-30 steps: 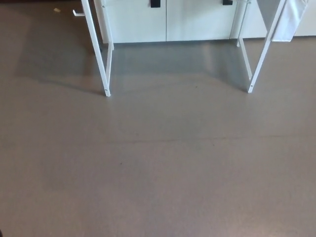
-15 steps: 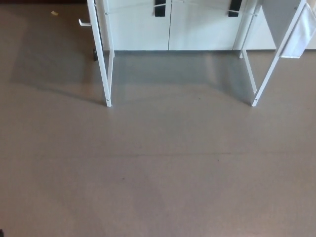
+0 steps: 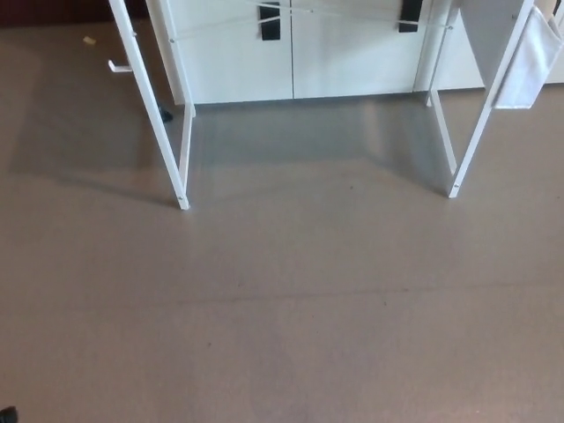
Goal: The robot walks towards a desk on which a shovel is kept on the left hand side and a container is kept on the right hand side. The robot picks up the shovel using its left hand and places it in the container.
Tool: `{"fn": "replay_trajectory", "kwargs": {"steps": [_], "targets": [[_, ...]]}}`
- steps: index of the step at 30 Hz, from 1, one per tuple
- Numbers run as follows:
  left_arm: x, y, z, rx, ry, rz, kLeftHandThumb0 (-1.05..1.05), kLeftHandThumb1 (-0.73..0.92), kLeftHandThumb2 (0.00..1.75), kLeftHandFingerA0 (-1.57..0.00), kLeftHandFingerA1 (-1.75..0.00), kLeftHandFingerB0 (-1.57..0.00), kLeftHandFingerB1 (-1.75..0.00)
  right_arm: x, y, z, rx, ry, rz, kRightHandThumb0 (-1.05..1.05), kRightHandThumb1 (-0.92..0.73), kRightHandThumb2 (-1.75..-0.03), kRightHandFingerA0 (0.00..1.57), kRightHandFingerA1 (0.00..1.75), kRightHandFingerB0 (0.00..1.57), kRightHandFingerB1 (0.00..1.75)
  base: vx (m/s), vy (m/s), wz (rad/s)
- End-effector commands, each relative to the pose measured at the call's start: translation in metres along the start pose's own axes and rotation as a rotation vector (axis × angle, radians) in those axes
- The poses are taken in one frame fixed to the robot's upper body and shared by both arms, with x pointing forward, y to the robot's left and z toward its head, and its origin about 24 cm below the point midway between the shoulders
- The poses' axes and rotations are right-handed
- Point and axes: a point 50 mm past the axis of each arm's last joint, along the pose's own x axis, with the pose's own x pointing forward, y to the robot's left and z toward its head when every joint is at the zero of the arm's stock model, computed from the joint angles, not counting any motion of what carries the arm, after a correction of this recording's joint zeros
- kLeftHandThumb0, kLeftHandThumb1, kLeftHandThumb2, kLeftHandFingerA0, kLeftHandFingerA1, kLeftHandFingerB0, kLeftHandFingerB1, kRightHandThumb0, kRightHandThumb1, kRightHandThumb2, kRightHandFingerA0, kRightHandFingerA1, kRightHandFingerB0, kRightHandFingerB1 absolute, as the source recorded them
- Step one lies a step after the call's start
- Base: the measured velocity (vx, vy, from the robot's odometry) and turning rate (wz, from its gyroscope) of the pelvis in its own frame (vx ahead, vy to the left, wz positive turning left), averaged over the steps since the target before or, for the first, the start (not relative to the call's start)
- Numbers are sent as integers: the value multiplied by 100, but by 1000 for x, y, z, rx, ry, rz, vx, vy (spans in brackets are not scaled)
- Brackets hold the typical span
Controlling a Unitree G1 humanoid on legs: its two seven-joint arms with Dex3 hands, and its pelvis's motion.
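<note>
Floor (image 3: 291,300): grey-brown, smooth, filling most of what I see, with a faint seam running across.
Desk legs (image 3: 181,167): white metal, slanted, one at my ten o'clock, another (image 3: 467,145) at two o'clock.
Cabinet (image 3: 291,53): white doors at twelve o'clock, black handles (image 3: 270,22).
Shade: soft shadow under the frame.

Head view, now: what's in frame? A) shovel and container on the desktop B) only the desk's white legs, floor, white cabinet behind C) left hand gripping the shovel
B: only the white desk legs on the grey floor and the white cabinet show; no desktop or robot hand.
</note>
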Motion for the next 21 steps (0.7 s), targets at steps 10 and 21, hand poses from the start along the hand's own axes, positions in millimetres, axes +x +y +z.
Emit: {"fn": "replay_trajectory", "kwargs": {"steps": [10, 21], "targets": [[-1, 7, -6, -233, 33, -15, -5, 50, 96, -14, -54, 0, -45, -3, -7, -3, 151, 64, 29, -15, -72, -61, 20, 46, 37, 64, 151, 53, 7], [-4, 10, -12, -250, 34, -33, -4, 69, 67, -17, -47, -7, -30, -4, -6, -9, 55, 61, 36, -14, -44, -90, 13, 54, 40, 68, 133, -243, 4]]}}
